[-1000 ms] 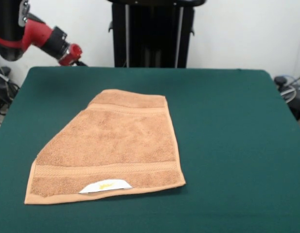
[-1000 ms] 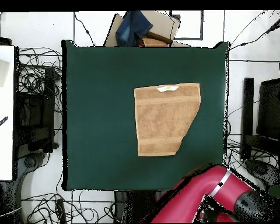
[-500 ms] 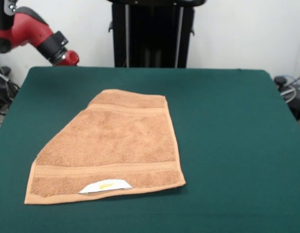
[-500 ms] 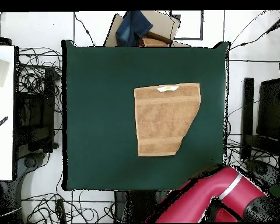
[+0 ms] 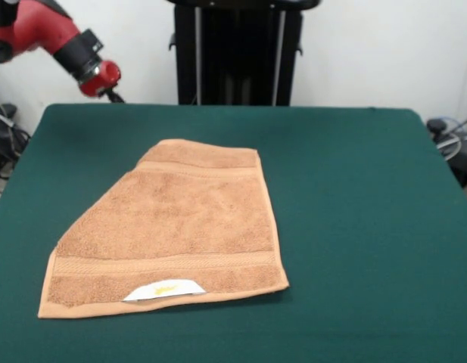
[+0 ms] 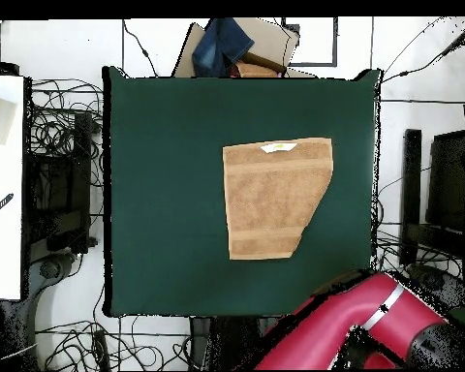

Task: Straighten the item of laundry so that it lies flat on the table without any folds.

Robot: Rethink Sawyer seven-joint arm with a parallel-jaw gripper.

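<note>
An orange-tan towel (image 6: 275,197) is laid on the green table (image 6: 169,194), one corner folded under; the red arm (image 6: 348,329) is seen beyond the table's edge.

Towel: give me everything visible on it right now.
The towel is light orange-tan terry with hemmed edges and woven border bands near both short ends. A white label with a yellow mark shows at its near edge in the front view. It lies on the green table, touching nothing else. One far corner is folded, giving a diagonal edge, so the outline is five-sided, not rectangular. The red arm is off beyond the table's far corner, away from it.
</note>
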